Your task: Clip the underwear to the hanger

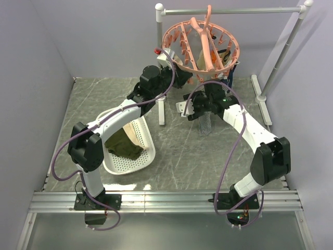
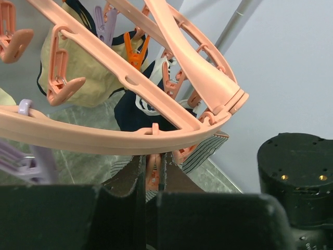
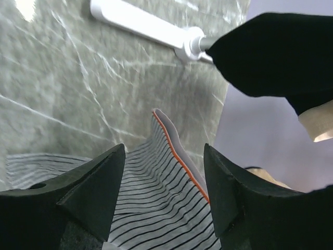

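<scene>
The pink hanger [image 1: 200, 44] hangs from the rail at the back, with its ring close in the left wrist view [image 2: 104, 136]. My left gripper [image 1: 181, 77] is under the ring's near-left side, and its jaws [image 2: 152, 167] are squeezed on a pink clip peg [image 2: 153, 174]. The striped underwear [image 1: 205, 124] hangs below the ring by my right gripper [image 1: 197, 107]. In the right wrist view the right gripper [image 3: 164, 156] is open and the underwear [image 3: 156, 203] lies between the fingers, rising to a point beyond them. A striped edge [image 2: 205, 151] shows beside a neighbouring peg.
A cream garment [image 2: 88, 62] and a dark navy garment [image 2: 135, 112] hang from other pegs. The grey rail stand [image 1: 229, 10] spans the back, and its foot [image 3: 140, 23] lies on the table. A white basket [image 1: 148, 156] with an olive garment [image 1: 124, 145] sits front left.
</scene>
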`<action>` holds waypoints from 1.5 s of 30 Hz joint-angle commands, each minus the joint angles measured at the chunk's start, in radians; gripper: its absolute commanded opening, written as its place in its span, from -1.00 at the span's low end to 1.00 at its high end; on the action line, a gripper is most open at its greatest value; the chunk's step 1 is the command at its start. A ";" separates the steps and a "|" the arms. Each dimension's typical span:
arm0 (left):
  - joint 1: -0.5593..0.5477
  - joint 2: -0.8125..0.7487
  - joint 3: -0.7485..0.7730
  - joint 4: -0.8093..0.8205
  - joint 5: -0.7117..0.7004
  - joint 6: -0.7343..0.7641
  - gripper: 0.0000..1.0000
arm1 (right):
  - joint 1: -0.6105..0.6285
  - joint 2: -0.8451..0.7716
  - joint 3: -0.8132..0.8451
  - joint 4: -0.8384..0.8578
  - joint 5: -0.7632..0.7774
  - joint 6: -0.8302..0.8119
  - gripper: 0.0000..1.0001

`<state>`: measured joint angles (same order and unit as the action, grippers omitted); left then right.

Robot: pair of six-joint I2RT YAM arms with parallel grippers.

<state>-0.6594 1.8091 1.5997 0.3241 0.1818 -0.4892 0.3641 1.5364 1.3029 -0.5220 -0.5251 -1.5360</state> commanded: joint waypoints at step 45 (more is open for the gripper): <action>-0.054 -0.007 0.092 -0.086 -0.035 0.086 -0.99 | 0.173 0.436 0.503 -0.315 0.649 0.010 0.73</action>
<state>-0.6506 1.8111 1.6432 0.1997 0.0345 -0.3862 0.5007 1.9324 1.7943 -0.8421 0.0799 -1.5421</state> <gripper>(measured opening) 0.081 0.878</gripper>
